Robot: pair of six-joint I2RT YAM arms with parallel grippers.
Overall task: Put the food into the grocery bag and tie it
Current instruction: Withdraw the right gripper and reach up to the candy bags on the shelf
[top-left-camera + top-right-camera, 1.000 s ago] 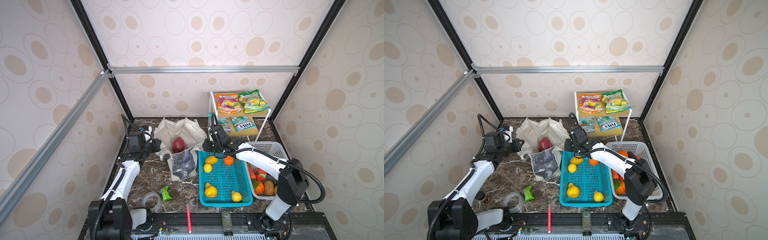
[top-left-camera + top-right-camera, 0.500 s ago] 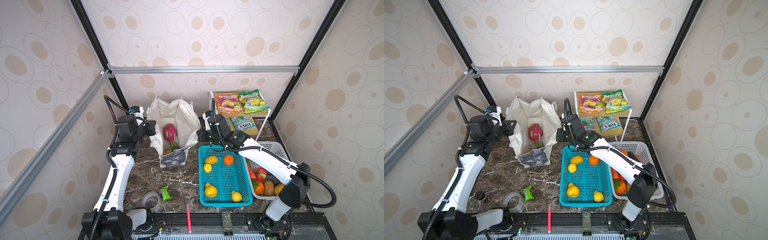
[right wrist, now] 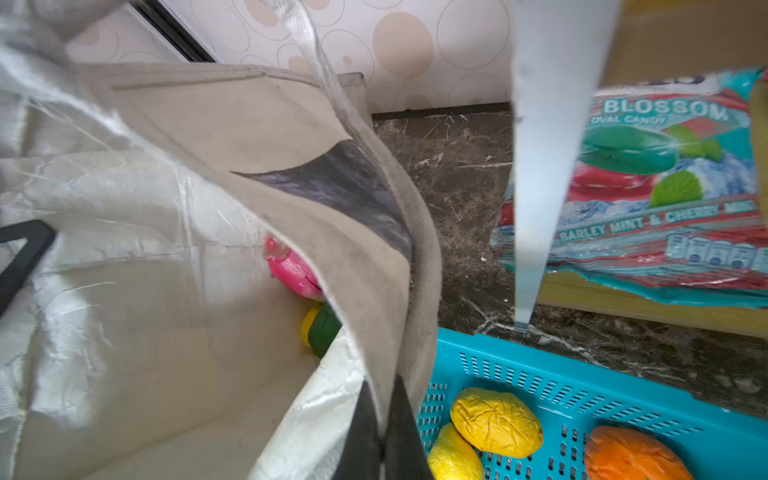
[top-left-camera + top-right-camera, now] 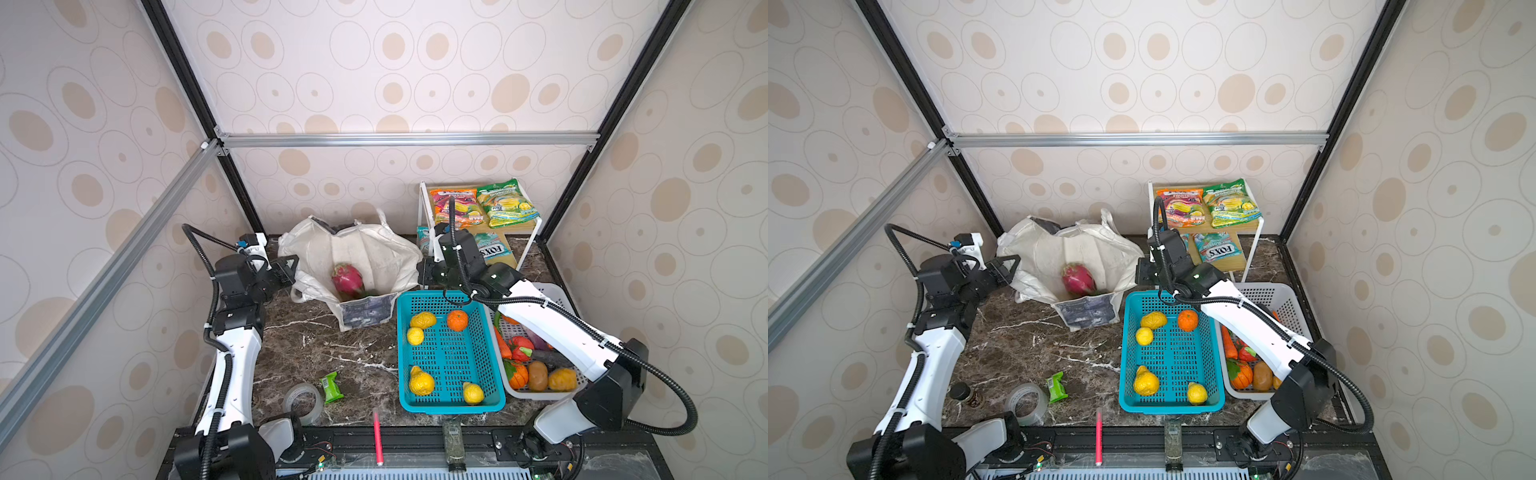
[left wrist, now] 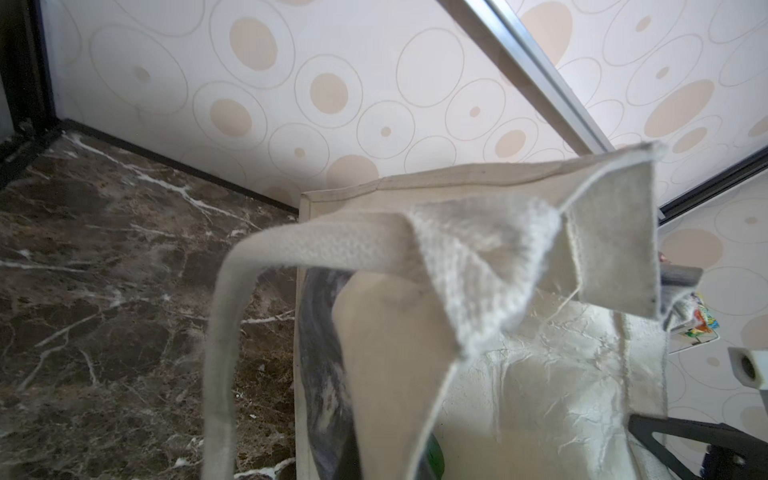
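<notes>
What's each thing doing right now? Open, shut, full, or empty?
grocery bag: open, upright, rim held on both sides.
dragon fruit: inside the bag.
left gripper: shut on bag's rim.
right gripper: shut on bag's rim.
teal basket: holds five fruits.
white basket: holds toy vegetables.

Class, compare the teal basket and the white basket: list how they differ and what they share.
The teal basket holds yellow and orange fruit spread apart; the white basket holds mixed food heaped together. The teal basket stands beside the bag; the white basket stands on its far side, partly under the right arm. Both are perforated plastic on the table.
</notes>
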